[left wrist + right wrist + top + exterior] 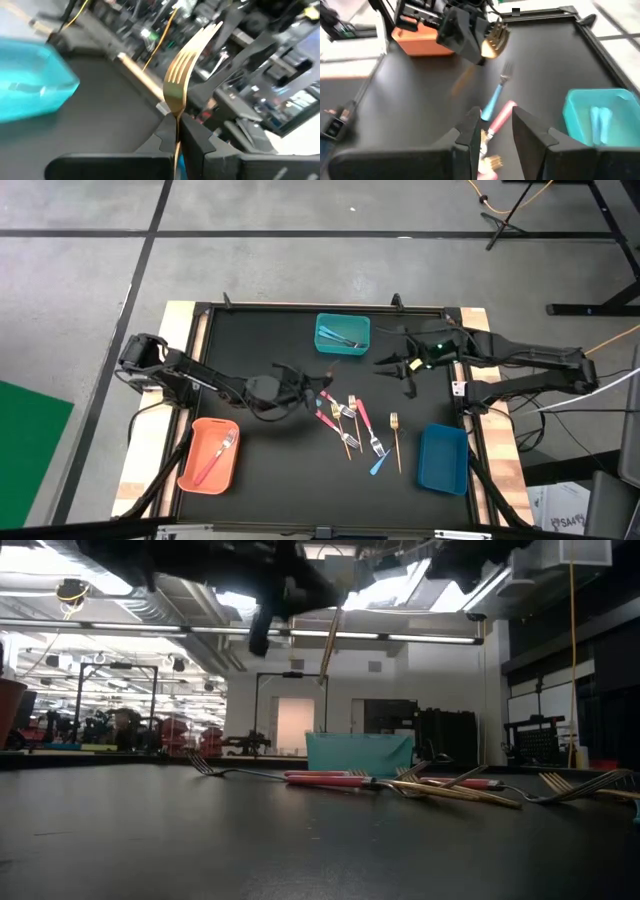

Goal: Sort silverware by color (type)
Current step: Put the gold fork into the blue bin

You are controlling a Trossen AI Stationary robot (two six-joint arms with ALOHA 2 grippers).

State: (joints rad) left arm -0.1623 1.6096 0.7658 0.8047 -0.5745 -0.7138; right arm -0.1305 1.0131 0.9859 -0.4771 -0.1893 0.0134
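- Above the middle of the table (250,470), we are holding a gold fork (181,75) in the left tool (178,131), whose fingers are pressed together on the fork's handle just below the neck.
- We are judging the fork to be light, stiff and thin, with a smooth handle that could slip or swivel in a narrow pinch, so a hold near the neck, as here, seems sound.
- In the left wrist view the fork's long axis is running straight out from the fingertips, prongs pointing away from the tool; the right wrist view shows those prongs (496,36) sticking out of the left tool toward the right arm.
- We are seeing the right tool (496,131) hovering with its fingers spread and nothing between them, near the teal bin (343,333), which is already carrying blue-handled pieces.
- The rest of the silverware (352,423) is lying loosely on the table between the arms, pink, blue and gold handles crossing at different angles.
- One pink-handled fork (213,457) is lying in the orange bin (192,470); the blue bin (443,459) is looking empty.
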